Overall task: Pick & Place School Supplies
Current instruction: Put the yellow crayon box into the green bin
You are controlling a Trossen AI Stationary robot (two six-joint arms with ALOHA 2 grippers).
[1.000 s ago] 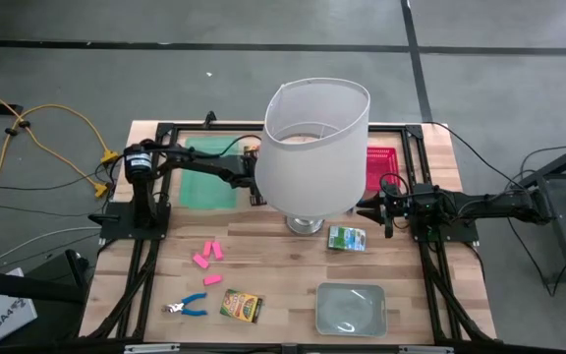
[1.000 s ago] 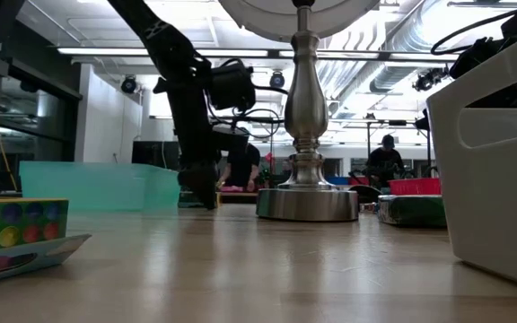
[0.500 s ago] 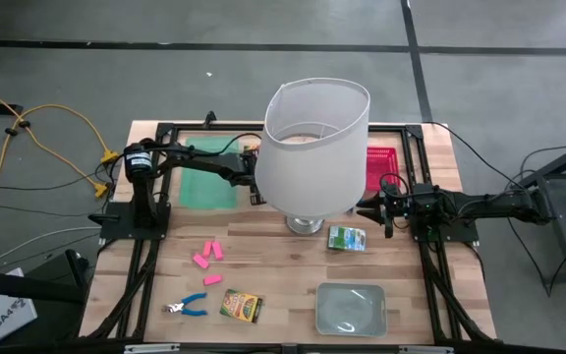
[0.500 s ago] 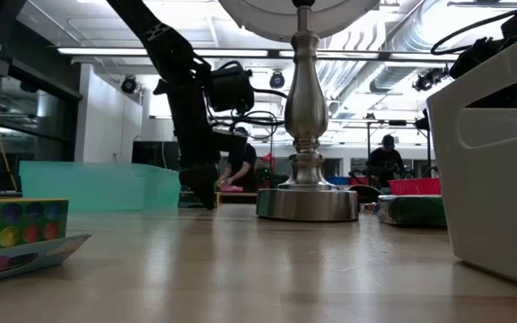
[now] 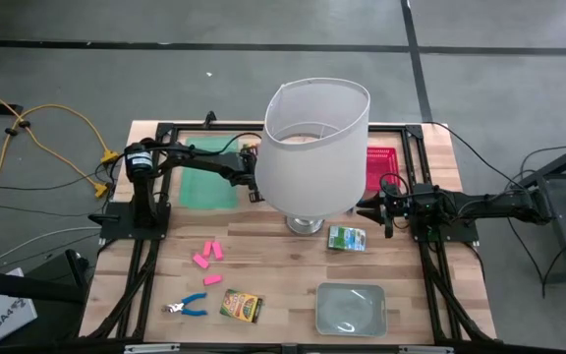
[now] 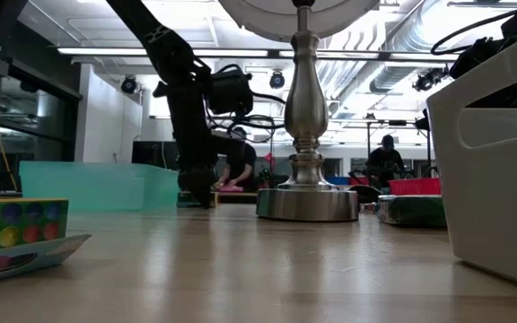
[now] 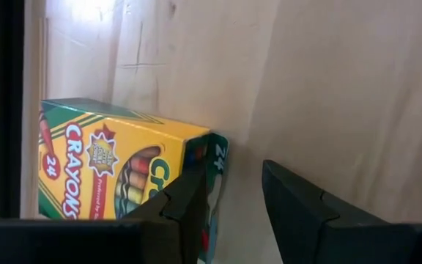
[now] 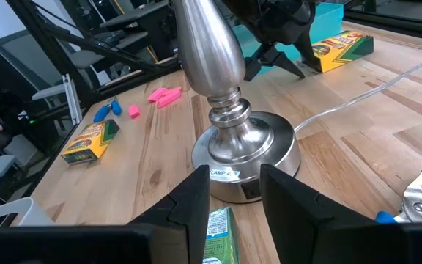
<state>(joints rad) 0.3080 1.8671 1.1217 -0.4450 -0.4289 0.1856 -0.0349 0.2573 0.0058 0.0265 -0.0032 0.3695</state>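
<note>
Left gripper (image 7: 229, 213) open beside the crayon box (image 7: 116, 169), one finger touching its end (likely lining up a grasp); right gripper (image 8: 233, 194) open, waiting by lamp base (image 8: 244, 150).

Left hand (image 8: 280, 55) and crayon box (image 7: 123, 169) beneath the lampshade (image 5: 317, 143) from above, box edge-cropped at the wrist

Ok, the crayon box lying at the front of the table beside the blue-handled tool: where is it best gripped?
Probably across its two long sides, coming straight down from above. The crayon box lies flat on the table at a slant, so the grip should be turned to match. The blue-handled tool lies apart from it.
</note>
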